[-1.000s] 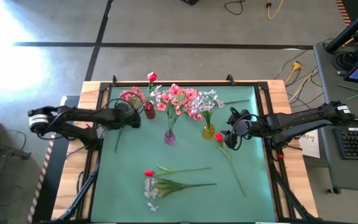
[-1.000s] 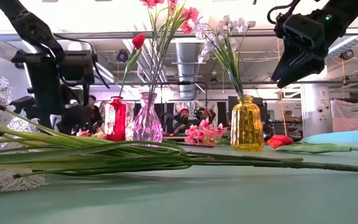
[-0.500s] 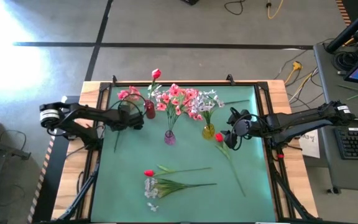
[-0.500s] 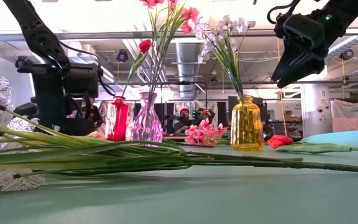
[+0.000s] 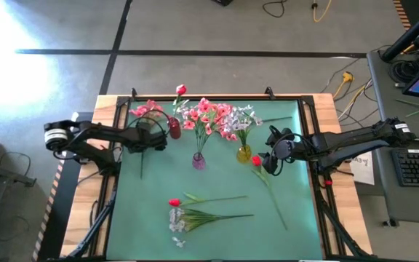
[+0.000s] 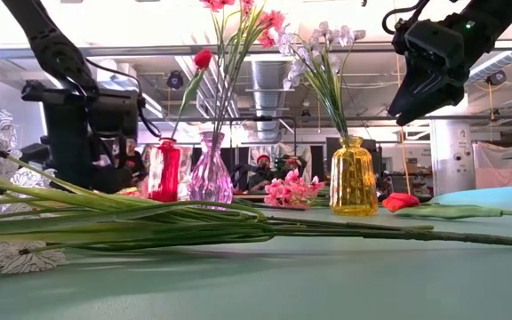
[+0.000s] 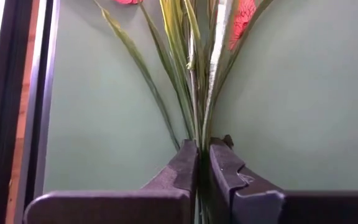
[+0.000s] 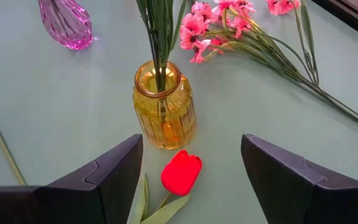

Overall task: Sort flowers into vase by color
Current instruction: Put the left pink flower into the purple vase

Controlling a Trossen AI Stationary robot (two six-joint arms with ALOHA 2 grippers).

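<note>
My left gripper (image 5: 146, 137) (image 7: 202, 152) is at the far left of the green mat, shut on a pink flower spray (image 5: 146, 109). The spray's stem (image 5: 141, 166) trails toward the near edge. A red vase (image 5: 174, 129) with a red flower, a purple vase (image 5: 198, 161) with pink flowers and a yellow vase (image 8: 164, 112) with white flowers stand upright in the middle. My right gripper (image 8: 191, 146) hovers open above a red tulip (image 8: 181, 172), which lies on the mat beside the yellow vase. My left gripper pinches the pink spray's green stem and leaves (image 7: 199, 134) between its two fingers, below the blossoms. The fingers slant downward and lie along the stem. The blossoms spread on the mat ahead of the fingers; whether the stem is lifted clear I cannot tell.
More pink flowers (image 8: 229, 22) lie on the mat behind the yellow vase. A red flower (image 5: 174, 202) and a white flower (image 5: 177, 220) lie near the front edge, stems pointing right. A black frame (image 5: 122, 109) borders the mat.
My left arm has leaned in and sunk slightly over the pink spray. The spray's blossoms have shifted toward the table's left edge and its trailing stem has swung a little to the right. The red flower in the red vase has swayed. My right arm has kept still.
</note>
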